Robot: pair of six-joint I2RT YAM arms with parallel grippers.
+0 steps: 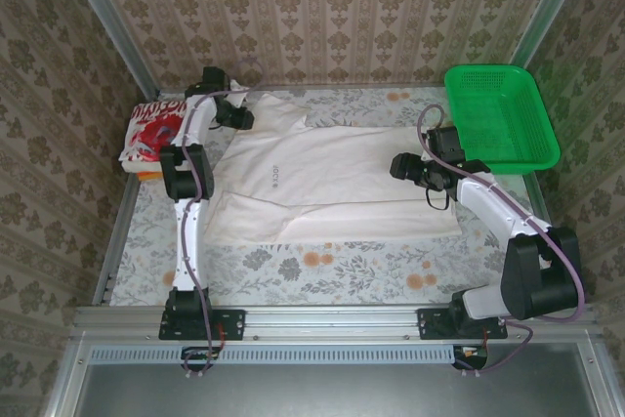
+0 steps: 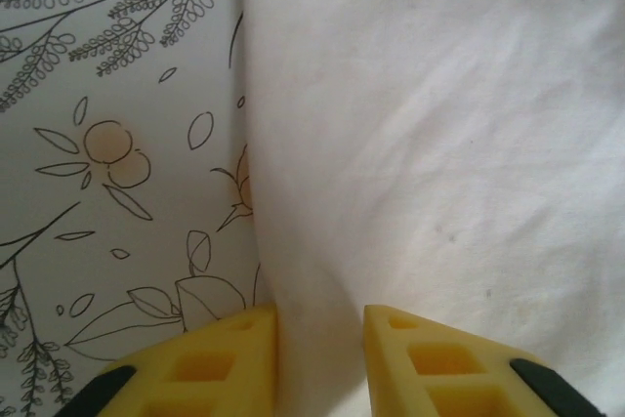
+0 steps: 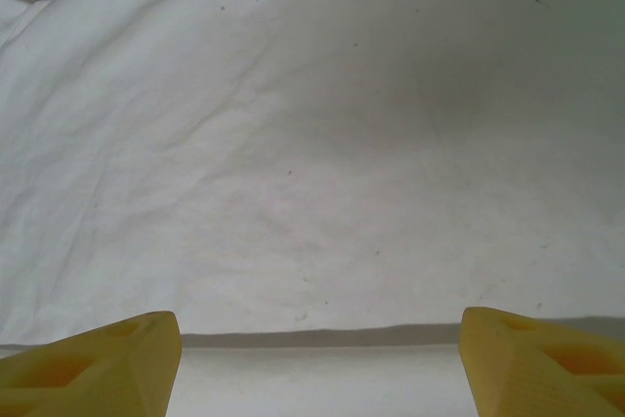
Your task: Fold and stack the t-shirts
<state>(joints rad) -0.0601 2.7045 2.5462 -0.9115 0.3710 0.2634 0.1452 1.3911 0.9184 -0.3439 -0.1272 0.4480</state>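
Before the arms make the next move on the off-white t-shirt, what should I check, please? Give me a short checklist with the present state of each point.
1. Is the left gripper at the edge of the off-white t-shirt? Ok, jaws astride it.
2. Left jaws closed on the cloth: not ok, a gap shows.
3. Is the right gripper open? Ok, jaws wide apart above the shirt.
4. Right jaws around an edge: cannot tell.
5. Is the red-print t-shirt apart from the off-white one? Ok.

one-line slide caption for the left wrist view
Left gripper, jaws narrowly parted, poised at the off-white t-shirt's edge on the floral-print table cover.
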